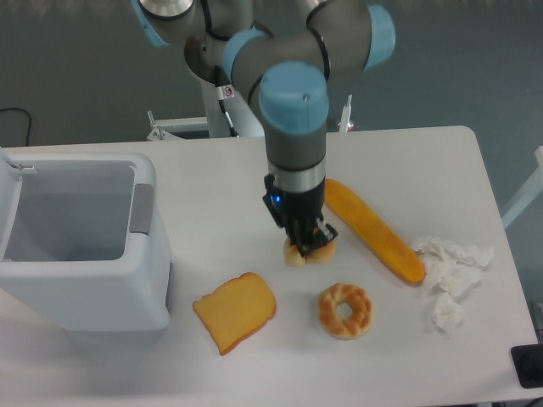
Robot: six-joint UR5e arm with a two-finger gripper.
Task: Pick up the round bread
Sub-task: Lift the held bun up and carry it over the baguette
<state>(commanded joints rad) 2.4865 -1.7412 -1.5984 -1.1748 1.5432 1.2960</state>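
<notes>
Round bread point(297, 253), knotted dome, between fingers point(316, 238)

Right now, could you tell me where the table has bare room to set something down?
Bare: the far right corner beyond the baguette, and the near edge below the toast slice. Crowded: around the gripper holding the round bread, the ring bread and crumpled paper.

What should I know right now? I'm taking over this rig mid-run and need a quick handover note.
Gripper: shut on the round bread, which sits between its fingers.
Bun: held between the baguette and the toast slice, beyond the ring bread; whether it is clear of the table cannot be told from this view.
Done: bun grasped.
Left: hold it steady.
</notes>
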